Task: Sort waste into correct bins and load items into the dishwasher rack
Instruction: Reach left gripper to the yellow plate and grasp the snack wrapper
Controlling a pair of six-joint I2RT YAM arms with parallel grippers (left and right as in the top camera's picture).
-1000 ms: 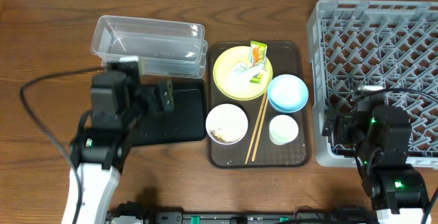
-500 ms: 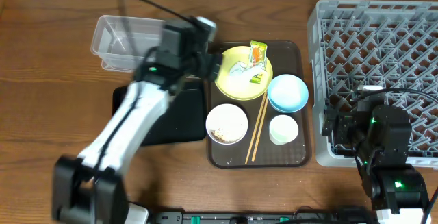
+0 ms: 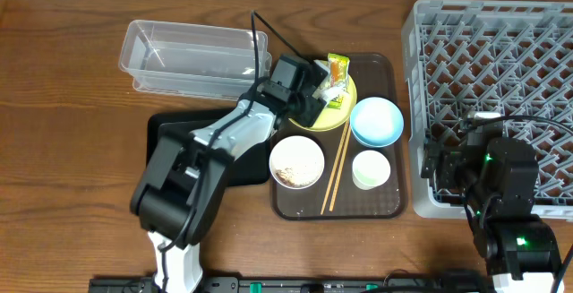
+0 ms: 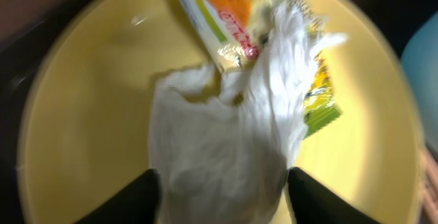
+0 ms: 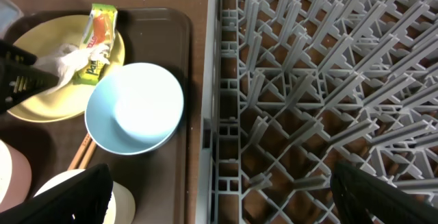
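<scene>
Left gripper: jaws half open and closing, straddling the crumpled white scrap, not clamped on it. Right gripper: jaws wide, nothing between them, over the rack edge.

Left wrist only: the scrap lies on the yellow plate, one orange and yellow-green wrapper running from its 12 o'clock to 3.

Overhead only: the gripper hides part of the scrap. On the brown tray:
- plate at 11
- blue bowl at 2
- cup at 4
- white bowl, rice specks inside, at 8
- chopsticks mid-tray

Clear tub at the tray's 10, black tray at 9.
</scene>
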